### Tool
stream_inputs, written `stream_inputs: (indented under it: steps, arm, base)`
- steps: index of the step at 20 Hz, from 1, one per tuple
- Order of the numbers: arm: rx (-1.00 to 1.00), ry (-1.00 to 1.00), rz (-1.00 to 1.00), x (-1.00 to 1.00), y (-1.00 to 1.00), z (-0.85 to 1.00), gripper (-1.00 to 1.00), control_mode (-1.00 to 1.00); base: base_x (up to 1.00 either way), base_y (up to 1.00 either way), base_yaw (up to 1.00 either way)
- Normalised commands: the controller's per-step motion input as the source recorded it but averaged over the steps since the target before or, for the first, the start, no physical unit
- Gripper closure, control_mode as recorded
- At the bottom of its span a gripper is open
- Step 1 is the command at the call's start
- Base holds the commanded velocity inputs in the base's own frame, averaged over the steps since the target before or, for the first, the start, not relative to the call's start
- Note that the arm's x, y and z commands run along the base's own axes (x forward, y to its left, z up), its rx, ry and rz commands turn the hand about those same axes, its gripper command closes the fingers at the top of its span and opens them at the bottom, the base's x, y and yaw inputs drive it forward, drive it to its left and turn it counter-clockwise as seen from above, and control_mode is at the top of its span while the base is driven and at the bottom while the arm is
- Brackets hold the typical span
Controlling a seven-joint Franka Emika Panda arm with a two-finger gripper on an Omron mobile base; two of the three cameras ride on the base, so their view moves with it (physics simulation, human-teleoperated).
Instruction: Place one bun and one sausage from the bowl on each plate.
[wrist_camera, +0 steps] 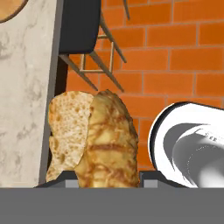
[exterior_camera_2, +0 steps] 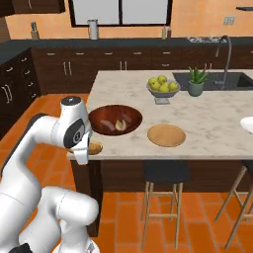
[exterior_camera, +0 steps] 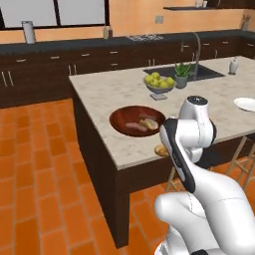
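The bun (wrist_camera: 103,144) is golden brown with pale streaks. The bowl (exterior_camera_2: 114,120) is dark red-brown. One plate (exterior_camera_2: 166,135) is tan, the other (exterior_camera: 246,104) white. The floor (exterior_camera: 35,174) is orange.

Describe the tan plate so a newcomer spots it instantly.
Start at the marble island counter. Along its near edge, right of the dark wooden bowl, lies the tan plate. It is a flat, bare wooden disc, paler and smaller than the bowl.
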Motion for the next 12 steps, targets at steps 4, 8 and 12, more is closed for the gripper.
stream_inputs:
  steps: [4,8,12]
  arm:
    - [0.0,0.0,0.0,0.0,0.0,0.0,1.0,1.0]
    - [0.0,0.0,0.0,0.0,0.0,0.0,1.0,1.0]
    - [0.0,0.0,0.0,0.0,0.0,0.0,1.0,1.0]
  base:
    - [0.0,-0.99,0.22]
    - [0.05,-0.8,0.16]
    - [0.32,-0.26,0.01]
